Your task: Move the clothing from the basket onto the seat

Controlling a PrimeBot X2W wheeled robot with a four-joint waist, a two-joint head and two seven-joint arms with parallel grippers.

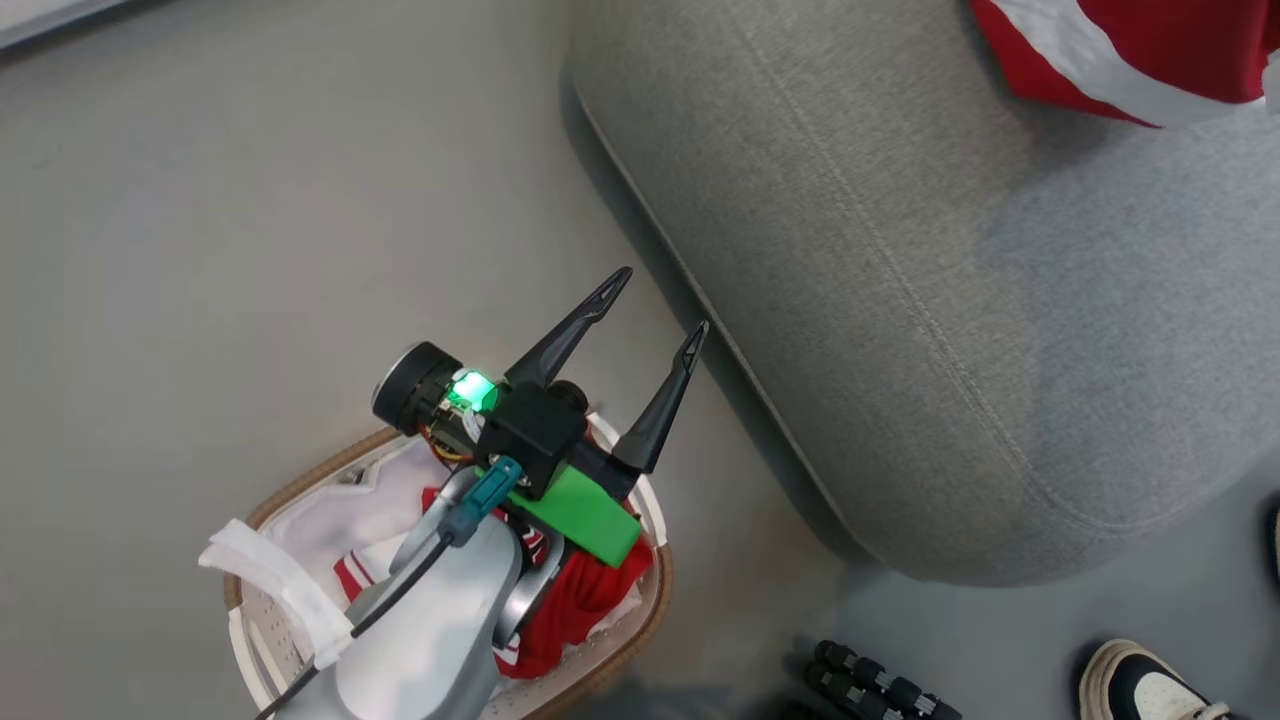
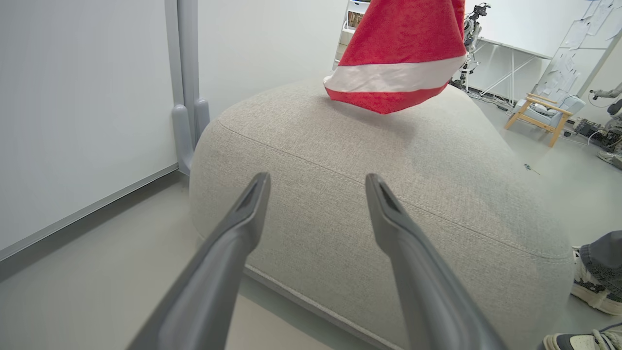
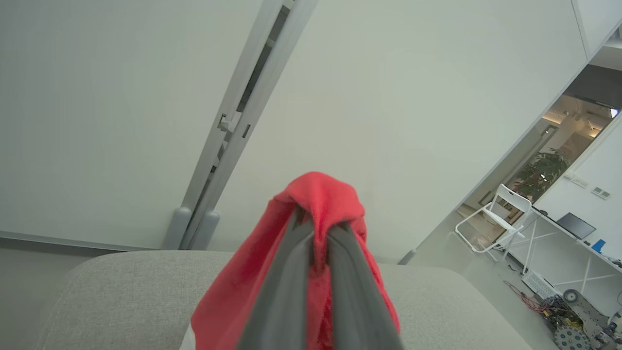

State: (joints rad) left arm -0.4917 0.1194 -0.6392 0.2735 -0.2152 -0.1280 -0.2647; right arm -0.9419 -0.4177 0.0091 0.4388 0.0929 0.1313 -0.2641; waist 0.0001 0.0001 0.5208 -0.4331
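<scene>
Right pincer (image 3: 318, 221) clamping fully shut on red garment (image 3: 320, 194), dangling it over seat (image 3: 121, 282) below, likely for drop. Left pincer (image 1: 658, 305) gaping wide, empty, hovering above basket (image 1: 655, 590); remaining clothing (image 1: 585, 600) lying beneath it, awaiting pickup.

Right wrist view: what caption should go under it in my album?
Shut right claw holds red clothing above the grey seat.

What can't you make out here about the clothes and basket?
- Head view: the pale left forearm hides much of the red white-striped clothing in the white slatted basket; count unclear.
- Head view: the red white-banded garment above the grey fabric seat is cut by the top edge.
- Right wrist view: that garment covers the tips of the right gripper.
</scene>
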